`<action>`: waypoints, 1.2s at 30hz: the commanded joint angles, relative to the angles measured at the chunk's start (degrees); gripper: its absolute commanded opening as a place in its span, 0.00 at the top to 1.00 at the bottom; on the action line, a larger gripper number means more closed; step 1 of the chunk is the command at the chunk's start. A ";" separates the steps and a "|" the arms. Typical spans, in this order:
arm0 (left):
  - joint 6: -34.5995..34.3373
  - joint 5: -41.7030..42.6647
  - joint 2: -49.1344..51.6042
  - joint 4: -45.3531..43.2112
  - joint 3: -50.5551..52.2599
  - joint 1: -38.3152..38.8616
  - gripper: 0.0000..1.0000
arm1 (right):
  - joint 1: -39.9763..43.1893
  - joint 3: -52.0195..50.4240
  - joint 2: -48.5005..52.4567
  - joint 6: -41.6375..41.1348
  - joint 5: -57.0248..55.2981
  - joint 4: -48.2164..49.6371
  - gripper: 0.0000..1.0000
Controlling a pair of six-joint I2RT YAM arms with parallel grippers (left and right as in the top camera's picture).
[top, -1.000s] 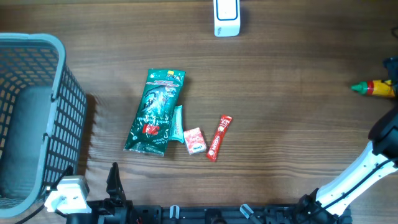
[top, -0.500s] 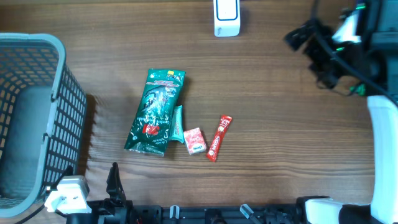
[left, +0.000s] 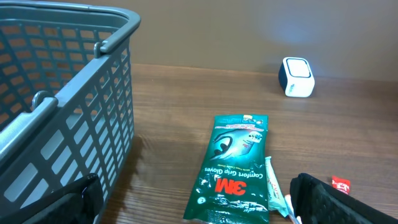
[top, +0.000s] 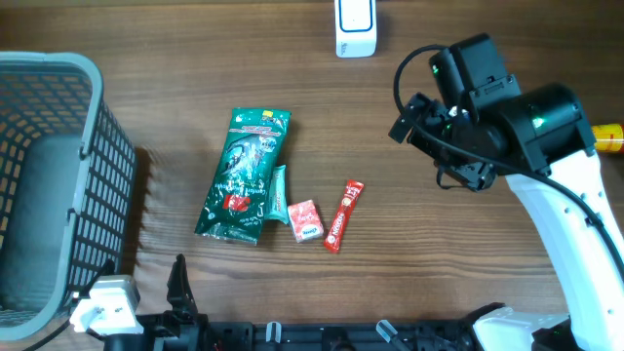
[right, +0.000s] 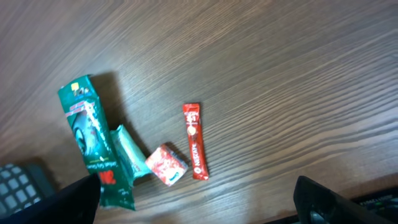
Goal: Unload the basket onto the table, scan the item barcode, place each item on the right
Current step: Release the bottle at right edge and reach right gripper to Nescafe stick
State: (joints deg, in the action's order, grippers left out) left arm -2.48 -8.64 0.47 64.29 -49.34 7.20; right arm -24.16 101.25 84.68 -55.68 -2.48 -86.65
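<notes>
Several items lie together on the wooden table: a green 3M glove pack, a small teal sachet, a small red box and a red Nescafe stick. A white scanner stands at the far edge. My right gripper hangs open high above the table, right of the items, with nothing between its fingers. My left gripper is open and empty high at the near edge, facing the glove pack.
A grey mesh basket fills the left side of the table. A yellow bottle shows at the right edge, partly behind the right arm.
The right arm has swung in from the right edge, up and leftward, and now hangs over the table right of the items. The left arm and the items have not moved.
</notes>
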 commanded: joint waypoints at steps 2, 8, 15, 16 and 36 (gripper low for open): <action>-0.15 0.26 -0.20 -0.13 -0.04 -0.31 0.00 | -0.37 -3.04 0.17 -4.00 -4.17 0.02 0.00; -0.15 0.26 -0.20 -0.13 -0.04 -0.31 0.00 | -0.37 -16.37 0.17 -13.49 -3.76 5.14 0.00; -0.15 0.26 -0.20 -0.13 -0.04 -0.31 0.00 | -0.37 -22.62 0.22 -18.14 -3.04 9.51 0.00; -0.15 0.26 -0.20 -0.13 -0.04 -0.31 0.00 | -0.37 -22.62 0.22 -19.08 -3.04 9.77 0.00; -0.15 0.26 -0.20 -0.13 -0.04 -0.31 0.00 | -8.41 -43.43 0.76 16.72 15.87 41.75 0.23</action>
State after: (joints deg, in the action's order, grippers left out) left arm -2.48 -8.64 0.47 64.29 -49.34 7.20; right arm -27.49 58.54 84.99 -44.10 11.64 -47.03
